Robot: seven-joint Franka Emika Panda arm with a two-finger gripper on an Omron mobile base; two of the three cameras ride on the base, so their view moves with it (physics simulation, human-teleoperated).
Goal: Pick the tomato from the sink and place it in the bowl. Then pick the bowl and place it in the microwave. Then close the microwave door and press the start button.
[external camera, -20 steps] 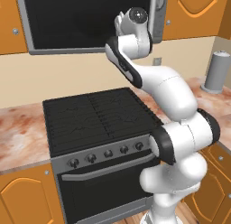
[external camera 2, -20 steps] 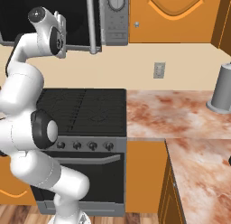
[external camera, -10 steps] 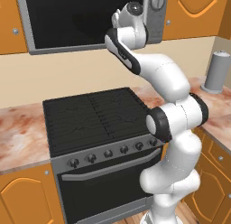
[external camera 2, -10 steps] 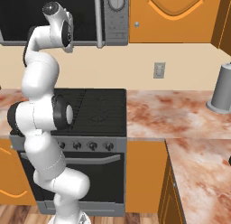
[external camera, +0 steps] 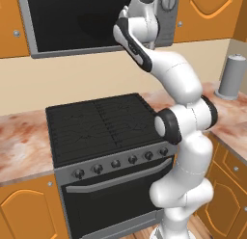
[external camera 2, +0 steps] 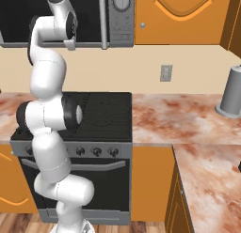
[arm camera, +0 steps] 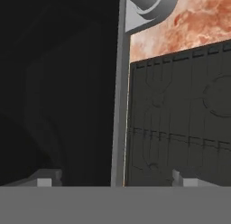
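The microwave door (external camera: pixel 72 21) is shut flush against the grey microwave (external camera 2: pixel 120 18), whose control panel with its knob (external camera 2: pixel 122 1) sits at the right end. The gripper (arm camera: pixel 117 175) is held high by the door's lower edge and bar handle (arm camera: pixel 151 4), looking down past it onto the black stove (external camera: pixel 101 125). Its fingertips (arm camera: pixel 47 177) are spread apart, nothing between them. Only the start press is judged to remain.
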